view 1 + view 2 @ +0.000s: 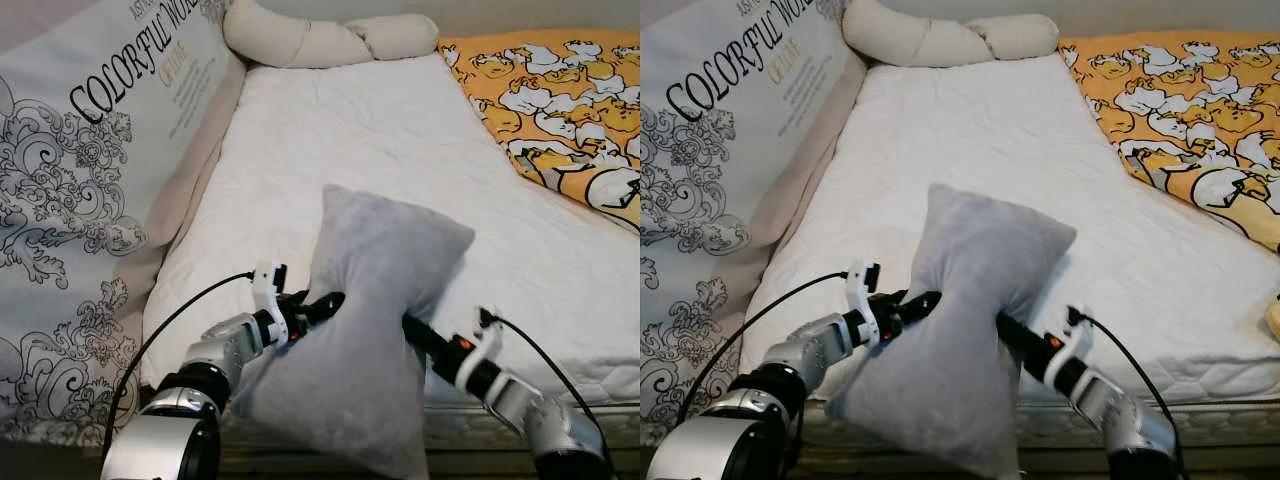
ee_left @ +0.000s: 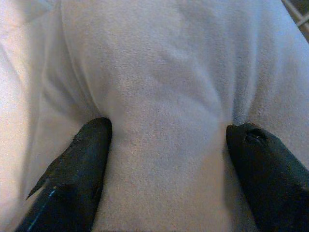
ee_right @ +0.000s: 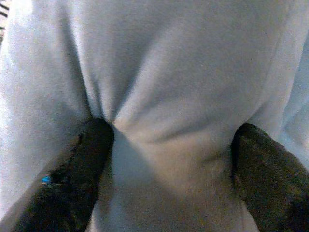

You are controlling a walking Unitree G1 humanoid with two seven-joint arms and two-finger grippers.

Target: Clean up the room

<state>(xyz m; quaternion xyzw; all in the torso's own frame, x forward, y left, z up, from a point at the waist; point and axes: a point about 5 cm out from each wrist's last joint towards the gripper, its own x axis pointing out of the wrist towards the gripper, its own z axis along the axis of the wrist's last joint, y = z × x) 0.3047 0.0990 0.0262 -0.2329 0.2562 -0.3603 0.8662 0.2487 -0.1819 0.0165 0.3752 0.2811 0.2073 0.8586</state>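
A grey pillow (image 1: 385, 270) stands tilted at the near edge of the bed, its lower end hanging over the front of the mattress. My left gripper (image 1: 333, 300) presses into its left side and my right gripper (image 1: 408, 326) into its right side, pinching its waist. In the left wrist view the grey fabric bulges between the two black fingers (image 2: 84, 154) of that gripper (image 2: 166, 130). The right wrist view shows the same: creased grey cloth caught between the fingers (image 3: 263, 164) of that gripper (image 3: 174, 128).
The white mattress (image 1: 380, 140) stretches ahead. An orange duck-print blanket (image 1: 560, 90) covers its right side. A cream bolster (image 1: 320, 40) lies at the far end. A large printed cushion (image 1: 70, 160) leans along the left. The bed's front edge (image 1: 470, 420) lies under my arms.
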